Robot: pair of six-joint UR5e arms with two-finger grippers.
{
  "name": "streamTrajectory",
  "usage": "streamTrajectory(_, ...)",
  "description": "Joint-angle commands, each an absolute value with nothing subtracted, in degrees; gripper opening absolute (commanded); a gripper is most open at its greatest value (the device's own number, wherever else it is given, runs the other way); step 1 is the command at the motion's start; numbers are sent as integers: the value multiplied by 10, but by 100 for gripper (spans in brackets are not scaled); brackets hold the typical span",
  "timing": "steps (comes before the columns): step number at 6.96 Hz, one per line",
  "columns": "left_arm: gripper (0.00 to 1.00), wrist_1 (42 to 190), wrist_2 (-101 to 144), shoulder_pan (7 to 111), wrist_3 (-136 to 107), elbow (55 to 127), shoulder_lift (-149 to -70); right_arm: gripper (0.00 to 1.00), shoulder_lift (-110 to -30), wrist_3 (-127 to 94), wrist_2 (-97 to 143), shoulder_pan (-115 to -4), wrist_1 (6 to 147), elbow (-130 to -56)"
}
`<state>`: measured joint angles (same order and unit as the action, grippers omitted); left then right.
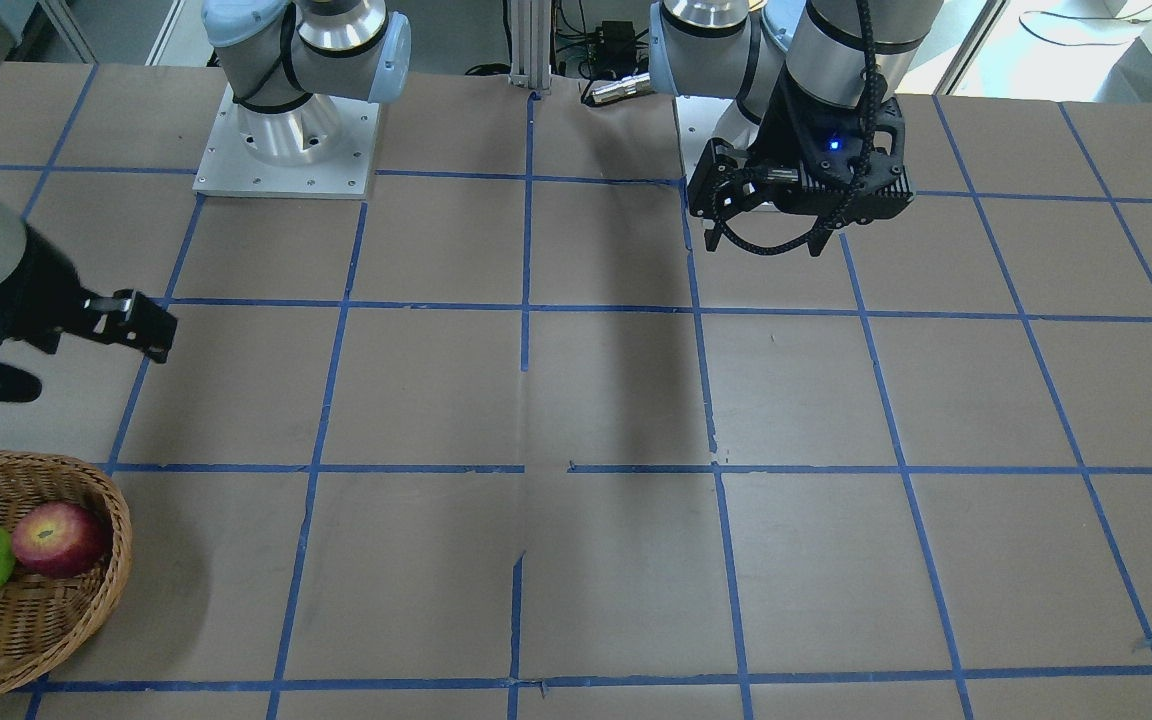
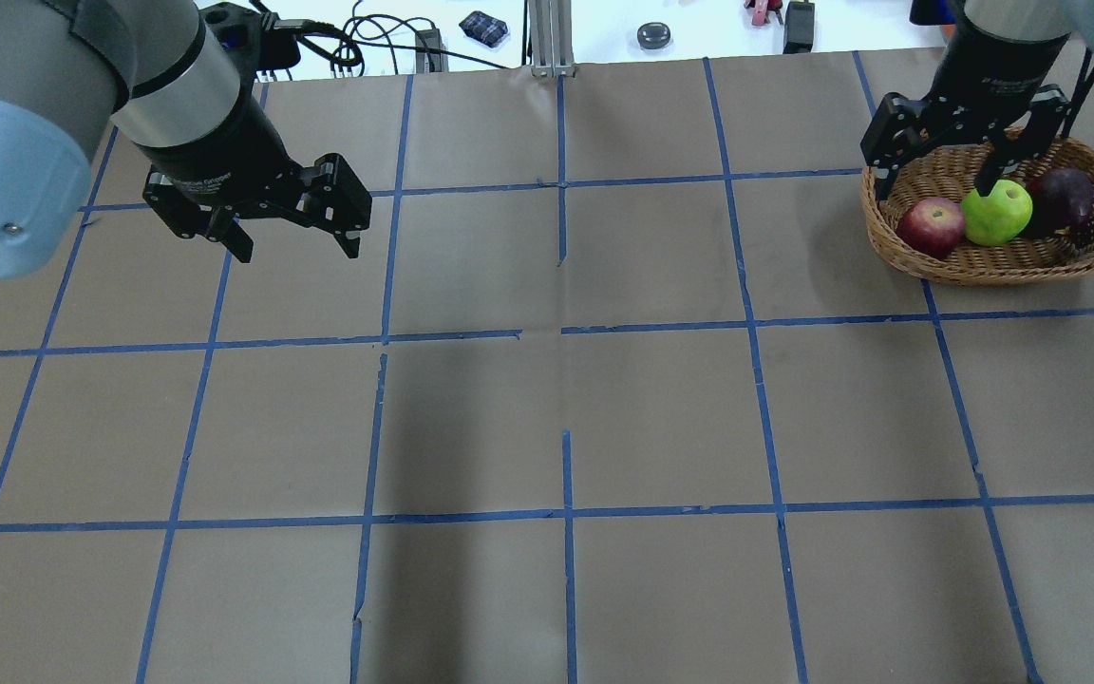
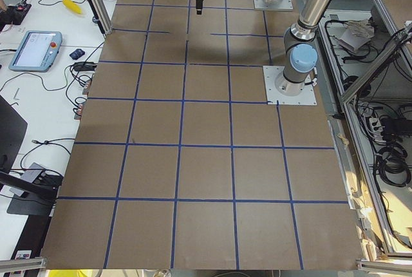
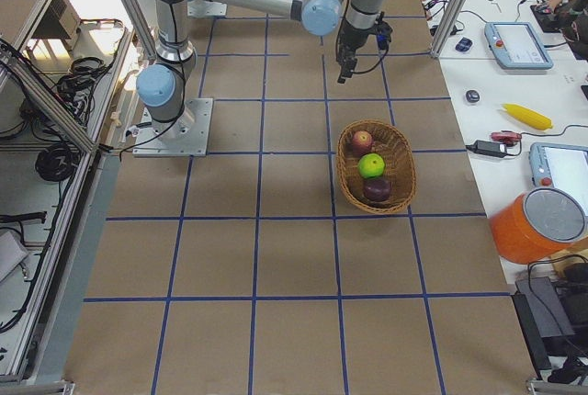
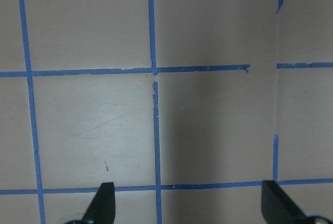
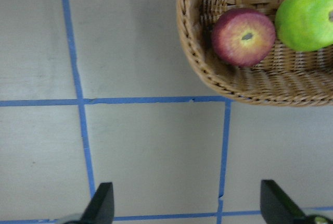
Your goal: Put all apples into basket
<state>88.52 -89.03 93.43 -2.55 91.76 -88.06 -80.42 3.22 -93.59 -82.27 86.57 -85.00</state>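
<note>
Closest to the front-facing camera, on the robot's right, well in from the table's corner, sits the oval light-brown woven wicker basket (image 1: 76, 630), and all three fruits lie inside it in a row. The bright lime-green apple (image 2: 996, 213) is in the middle. The red apple with a yellowish stem end (image 2: 931, 228) is on the side toward the table's centre, and the darker, purplish-red apple (image 2: 1062, 198) is at the far end. The green one touches the darker one, and the red one lies just beside it. No apple shows on the brown paper-covered table (image 2: 661, 418) in any view, so I judge the task done, with nothing left to carry. The right gripper (image 6: 190, 206) hangs above the table just beside the basket's end. It points straight down, its fingers spread wide and holding nothing. Well apart from it, on the other half of the table, the left gripper (image 2: 298, 249) hovers over bare paper. It also points down, fingers wide and empty.
</note>
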Motion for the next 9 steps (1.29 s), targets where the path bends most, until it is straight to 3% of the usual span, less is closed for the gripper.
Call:
streamTrajectory(1, 100, 885, -890, 935, -25, 918, -881, 100, -875, -26, -934, -906, 868, -904)
streamTrajectory(9, 100, 885, -890, 935, -25, 918, -881, 100, -917, -47, -918, -904, 838, -903)
